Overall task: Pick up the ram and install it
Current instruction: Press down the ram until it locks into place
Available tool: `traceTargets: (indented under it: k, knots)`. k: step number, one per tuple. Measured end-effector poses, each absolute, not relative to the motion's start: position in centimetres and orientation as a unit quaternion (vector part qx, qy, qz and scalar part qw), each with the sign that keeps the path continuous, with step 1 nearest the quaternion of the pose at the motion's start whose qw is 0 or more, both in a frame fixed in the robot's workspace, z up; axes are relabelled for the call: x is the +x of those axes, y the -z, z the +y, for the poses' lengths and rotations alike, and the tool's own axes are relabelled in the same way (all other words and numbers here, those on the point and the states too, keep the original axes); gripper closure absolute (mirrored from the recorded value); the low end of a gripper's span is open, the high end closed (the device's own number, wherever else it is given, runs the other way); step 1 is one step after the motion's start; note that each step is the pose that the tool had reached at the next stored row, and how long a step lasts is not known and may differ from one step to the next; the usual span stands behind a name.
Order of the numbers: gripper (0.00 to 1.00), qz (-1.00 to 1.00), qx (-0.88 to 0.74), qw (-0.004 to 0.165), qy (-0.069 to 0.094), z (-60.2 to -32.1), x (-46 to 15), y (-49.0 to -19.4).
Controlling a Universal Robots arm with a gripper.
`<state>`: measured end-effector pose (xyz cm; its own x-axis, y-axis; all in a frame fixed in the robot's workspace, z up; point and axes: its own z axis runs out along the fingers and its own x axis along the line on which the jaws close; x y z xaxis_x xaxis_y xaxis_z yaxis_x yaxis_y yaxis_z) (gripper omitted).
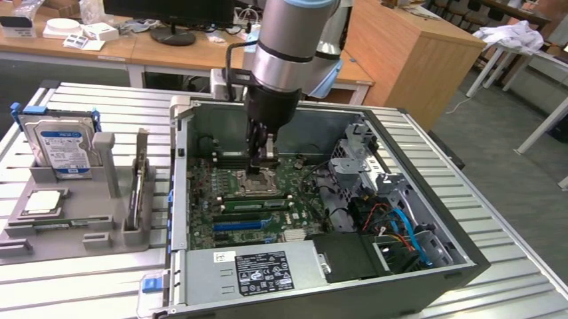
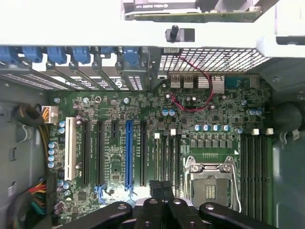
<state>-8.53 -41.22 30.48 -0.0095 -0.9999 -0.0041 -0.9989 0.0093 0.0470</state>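
Closest to the lens sits the power supply (image 1: 263, 269), inside the open computer case (image 1: 461, 262). On the exterior view's left, a hard drive (image 1: 60, 143) stands in a grey holder on the table (image 1: 89, 286). Further right, the ram (image 1: 253, 204) stands edge-up in a memory slot just beside the CPU socket (image 1: 257, 183), its long axis running left to right. The hand (image 1: 265, 166) hangs just above it, fingertips (image 2: 155, 191) drawn together and apparently gripping nothing. Whether the stick is fully seated is unclear.
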Motion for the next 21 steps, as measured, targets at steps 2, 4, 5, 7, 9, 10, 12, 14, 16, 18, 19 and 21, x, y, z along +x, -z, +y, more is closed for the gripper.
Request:
traceTargets:
  k: [2, 4, 5, 7, 9, 10, 12, 14, 16, 18, 19, 21]
  knots:
    - [0.89, -0.71, 0.704, 0.015, 0.018, -41.2, -8.5, -30.9]
    - [0.89, -0.71, 0.704, 0.015, 0.018, -41.2, -8.5, -31.4]
    - [0.89, -0.71, 0.704, 0.015, 0.018, -41.2, -8.5, -31.6]
    - [0.89, -0.71, 0.704, 0.016, 0.018, -41.2, -8.5, -32.0]
    - [0.89, -0.71, 0.704, 0.016, 0.017, -41.2, -8.5, -32.3]
    - [0.89, -0.71, 0.704, 0.016, 0.017, -41.2, -8.5, -32.4]
    - [0.89, -0.71, 0.704, 0.016, 0.017, -41.2, -8.5, -32.7]
    - [0.89, -0.71, 0.704, 0.016, 0.017, -41.2, -8.5, -32.9]
    - [0.89, -0.71, 0.704, 0.016, 0.017, -41.2, -8.5, -33.2]
    - [0.89, -0.71, 0.704, 0.016, 0.017, -41.2, -8.5, -33.3]
    - [0.89, -0.71, 0.704, 0.016, 0.017, -41.2, -8.5, -33.4]
    - [0.89, -0.71, 0.704, 0.016, 0.017, -41.2, -8.5, -33.4]
